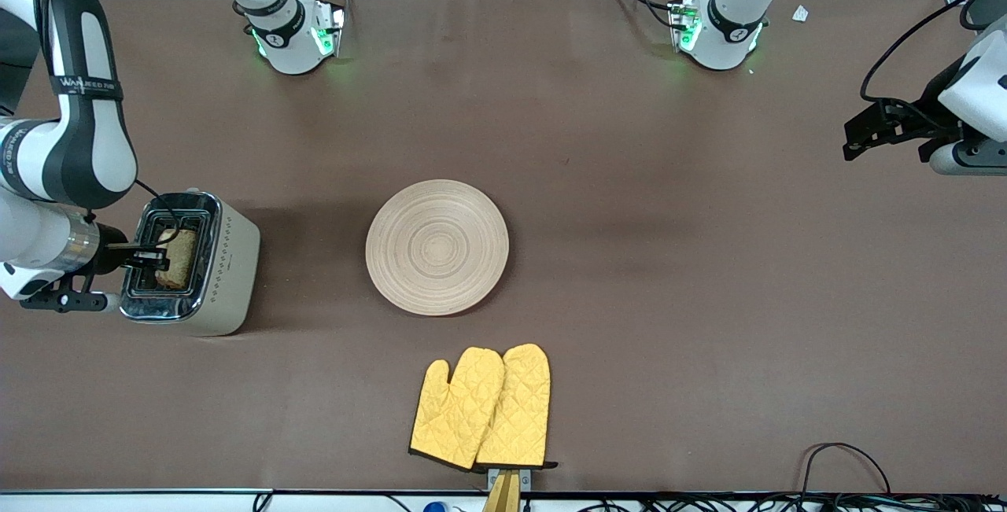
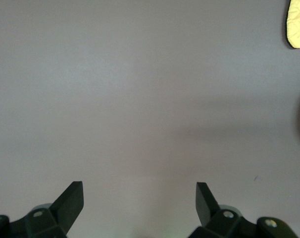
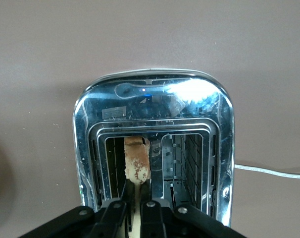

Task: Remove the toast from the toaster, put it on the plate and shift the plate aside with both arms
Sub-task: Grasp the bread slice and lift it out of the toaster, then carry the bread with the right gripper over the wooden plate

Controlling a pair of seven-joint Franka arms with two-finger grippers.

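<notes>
The toast (image 1: 179, 256) stands in one slot of the toaster (image 1: 228, 260) at the right arm's end of the table. My right gripper (image 1: 153, 258) is over that slot and shut on the toast. In the right wrist view the toast (image 3: 136, 161) sticks up from the slot of the chrome-topped toaster (image 3: 150, 94) with my right gripper (image 3: 138, 188) pinching it from both sides. The plate (image 1: 437, 247) lies empty at the table's middle. My left gripper (image 1: 857, 138) waits open and empty over the left arm's end of the table, and over bare cloth in the left wrist view (image 2: 140, 191).
A pair of yellow oven mitts (image 1: 484, 406) lies nearer to the front camera than the plate; one mitt tip shows in the left wrist view (image 2: 298, 25). The toaster's second slot (image 3: 182, 158) is empty. Cables (image 1: 842, 465) run along the table's front edge.
</notes>
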